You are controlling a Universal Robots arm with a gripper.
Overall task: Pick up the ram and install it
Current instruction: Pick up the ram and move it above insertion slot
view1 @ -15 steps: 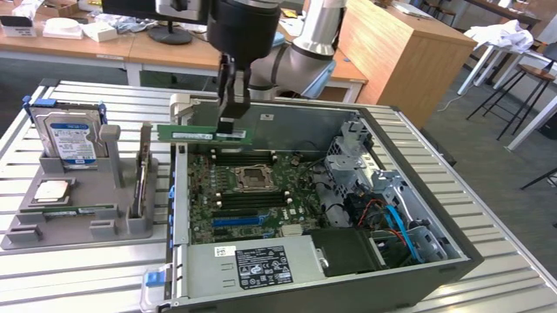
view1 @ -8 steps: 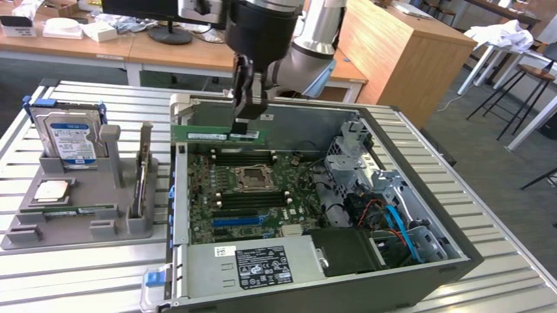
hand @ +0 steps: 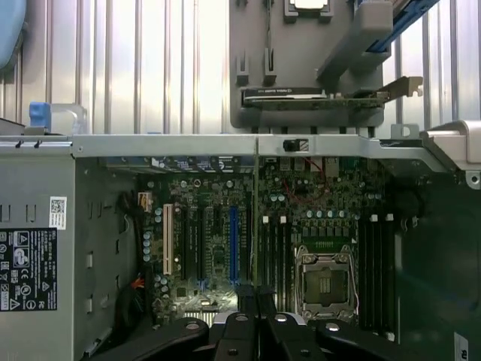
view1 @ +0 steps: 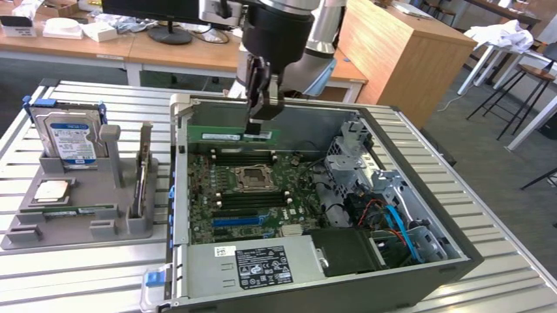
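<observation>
The ram is a narrow green stick with a pale label. It hangs level above the far side of the motherboard inside the open computer case. My gripper is shut on its end at the exterior view's right, pointing straight down. Long dark memory slots run just below the stick, beside the empty processor socket. In the wrist view my black fingers sit close together over the board, with the processor socket and the memory slots beyond them.
A grey parts holder stands at the exterior view's left with a blue-labelled hard drive, a silver processor chip and an upright card. The power supply, drive cage and cables crowd the case.
</observation>
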